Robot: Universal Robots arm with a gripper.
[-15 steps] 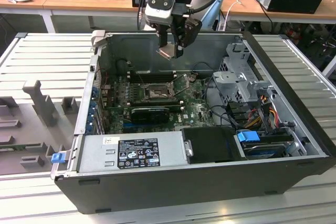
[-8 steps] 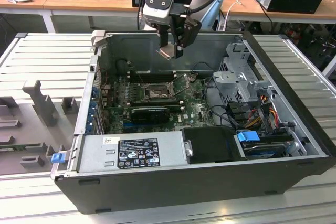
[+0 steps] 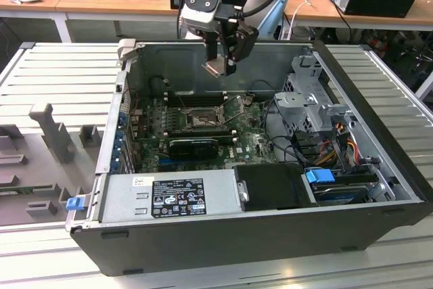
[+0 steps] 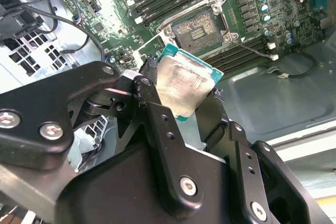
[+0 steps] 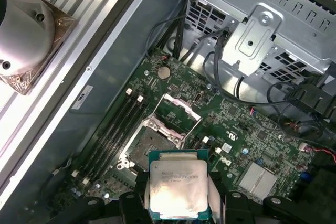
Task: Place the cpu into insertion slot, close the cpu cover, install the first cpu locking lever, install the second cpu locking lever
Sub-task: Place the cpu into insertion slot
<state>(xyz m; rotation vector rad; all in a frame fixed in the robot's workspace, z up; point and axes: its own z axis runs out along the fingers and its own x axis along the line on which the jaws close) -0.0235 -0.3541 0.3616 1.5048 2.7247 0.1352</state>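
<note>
— End effector point(image 3: 221, 65) state?
— Clamped on the cpu point(image 5: 178, 192) by two opposite edges, pale face showing in the first wrist view.
— Where does it hang?
— Above the open computer case point(image 3: 223, 235), clear of the green board point(image 3: 252, 139) and the insertion slot point(image 5: 147, 148).
— Cover?
— The cpu cover point(image 5: 176, 115) seems swung open beside the slot; hard to be sure. The case rests on a ribbed table point(image 3: 61, 65).

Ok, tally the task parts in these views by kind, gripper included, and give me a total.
cpu, held above the board: 1
insertion slot, empty: 1
cpu cover, swung open: 1
gripper, shut on the cpu: 1
cpu locking levers, at the slot: 2
Total: 6
</note>
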